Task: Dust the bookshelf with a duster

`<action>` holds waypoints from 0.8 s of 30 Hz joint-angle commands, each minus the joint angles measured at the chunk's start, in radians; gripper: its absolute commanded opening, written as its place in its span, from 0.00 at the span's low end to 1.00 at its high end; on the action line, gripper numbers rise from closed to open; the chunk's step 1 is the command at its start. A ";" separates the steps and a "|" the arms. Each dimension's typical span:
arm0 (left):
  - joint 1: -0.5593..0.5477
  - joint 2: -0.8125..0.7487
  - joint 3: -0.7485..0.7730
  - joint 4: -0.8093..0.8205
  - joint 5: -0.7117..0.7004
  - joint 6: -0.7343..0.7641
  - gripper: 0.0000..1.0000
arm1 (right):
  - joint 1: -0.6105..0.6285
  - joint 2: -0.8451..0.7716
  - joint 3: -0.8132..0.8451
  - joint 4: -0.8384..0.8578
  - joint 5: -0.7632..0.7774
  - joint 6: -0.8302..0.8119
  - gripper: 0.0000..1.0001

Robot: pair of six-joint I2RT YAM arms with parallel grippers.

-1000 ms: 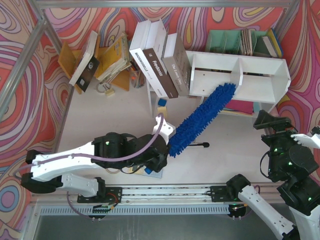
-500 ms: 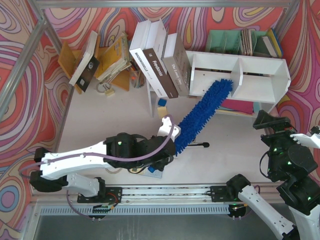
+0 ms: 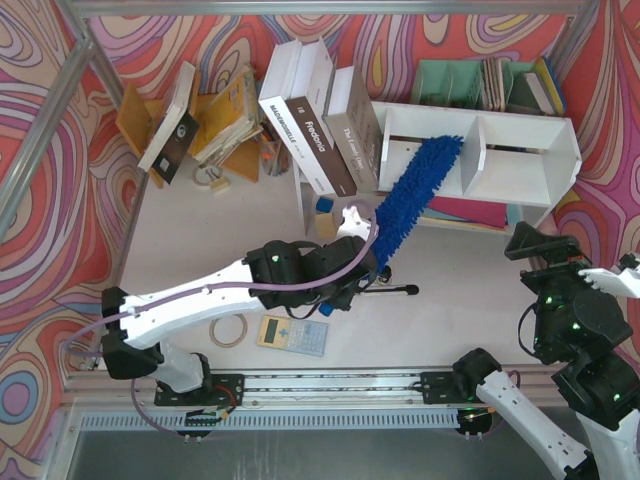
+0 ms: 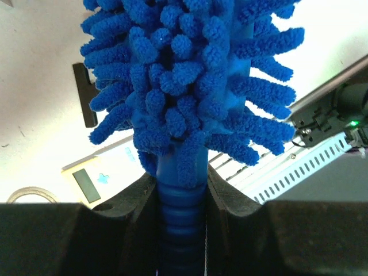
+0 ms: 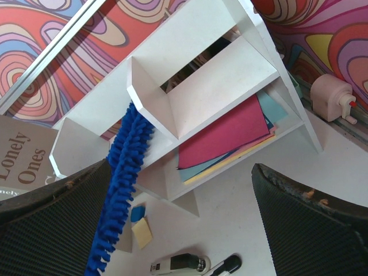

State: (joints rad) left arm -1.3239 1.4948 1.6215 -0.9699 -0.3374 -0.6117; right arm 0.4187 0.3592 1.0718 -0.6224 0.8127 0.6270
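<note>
The left gripper [image 4: 181,195], clamped on the duster [image 3: 415,190], has advanced, carrying its head deeper into the bookshelf [image 3: 520,130] at the worktop's far-right corner, so dusting looks underway. The right gripper [image 5: 181,172] stands apart.

Top camera looks down; both wrist cameras, nearer, share the duster [image 4: 184,86].

You see the bookshelf [image 3: 515,165] at about two o'clock on the table. It is a wide white two-tier unit, and a central divider splits it into two box compartments whose open front faces six o'clock. The duster [image 3: 415,195] is long, fluffy and bright blue. It slants from the table's middle toward one o'clock, with its tip in the left compartment, just beside the divider. Its ribbed blue handle is at the seven o'clock end.
</note>
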 commanded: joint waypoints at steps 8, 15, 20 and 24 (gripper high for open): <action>0.054 0.076 0.115 -0.053 -0.113 0.029 0.00 | 0.002 -0.017 -0.017 -0.022 0.028 0.013 0.98; 0.054 0.038 0.080 -0.012 -0.032 0.057 0.00 | 0.003 -0.018 -0.029 -0.010 0.026 0.013 0.97; 0.048 0.085 0.126 0.018 0.059 0.098 0.00 | 0.003 -0.011 -0.028 -0.010 0.026 0.013 0.97; 0.018 0.105 0.159 -0.009 0.058 0.110 0.00 | 0.003 -0.015 -0.025 -0.017 0.034 0.010 0.98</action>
State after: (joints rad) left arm -1.2819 1.5818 1.7420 -0.9974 -0.3126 -0.5423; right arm 0.4187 0.3534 1.0496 -0.6300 0.8169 0.6292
